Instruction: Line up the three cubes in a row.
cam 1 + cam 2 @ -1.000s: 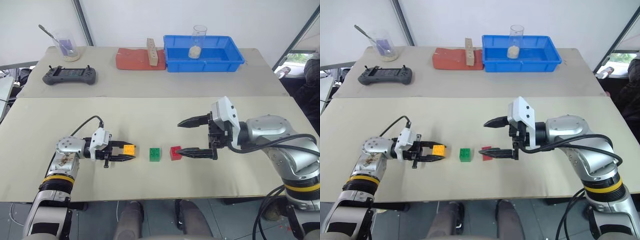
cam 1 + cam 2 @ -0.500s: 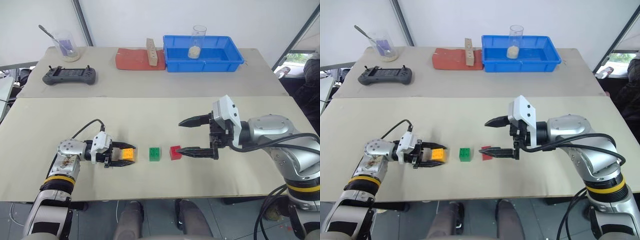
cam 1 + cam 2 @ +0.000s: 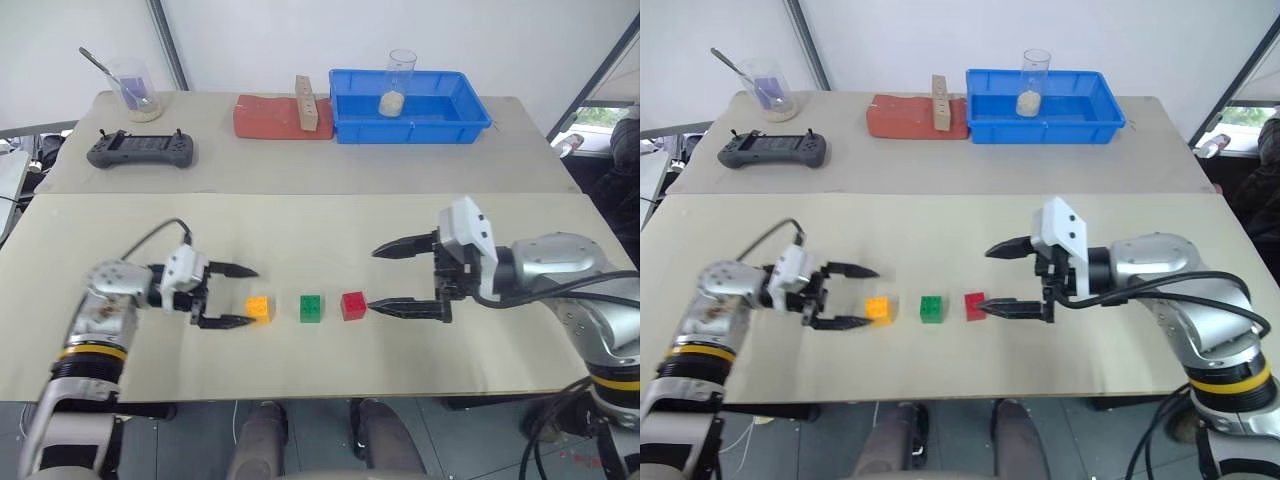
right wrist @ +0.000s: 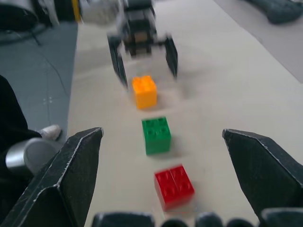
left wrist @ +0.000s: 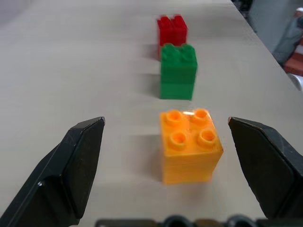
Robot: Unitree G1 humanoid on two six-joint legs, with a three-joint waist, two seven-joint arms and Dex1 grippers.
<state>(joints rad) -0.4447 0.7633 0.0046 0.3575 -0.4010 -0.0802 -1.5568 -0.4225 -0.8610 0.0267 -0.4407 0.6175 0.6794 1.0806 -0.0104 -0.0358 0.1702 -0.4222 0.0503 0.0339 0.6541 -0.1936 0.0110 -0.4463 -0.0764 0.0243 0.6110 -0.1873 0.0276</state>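
- Left gripper (image 3: pixel 234 296) stands spread wide and holds nothing; its fingers are raised above the tabletop, with a clear gap on either side of the orange-yellow cube.
- Orange-yellow cube (image 3: pixel 258 308) sits on the table (image 3: pixel 300 235), studs up. Taking the green cube (image 3: pixel 311 308) as landmark, it lies just to the robot's left of it with a small gap between them.
- Red cube (image 3: pixel 352 305) lies just to the right of the green cube with a like gap, so the three lie along one line running left to right across the robot's front. The left wrist view bears this out: orange-yellow nearest, green behind it, red last, almost in file, with the orange-yellow one set a touch to one side.
- Right gripper (image 3: pixel 404 277) is also spread wide and empty. Its lower finger points at the red cube from the side away from the green cube, its tip just beside the red cube; whether it touches I cannot tell.
- The relation that matters: the row's long axis runs straight from one gripper to the other, and each gripper points along that axis at its own end cube. The left gripper is the nearer to the orange-yellow cube, the right to the red; the green cube sits between, out of easy reach of either without disturbing an end cube.
- I judge the row as good as made. Any trimming would be a small nudge of an end cube across the axis, and each arm should back off along that axis to avoid clipping its cube.
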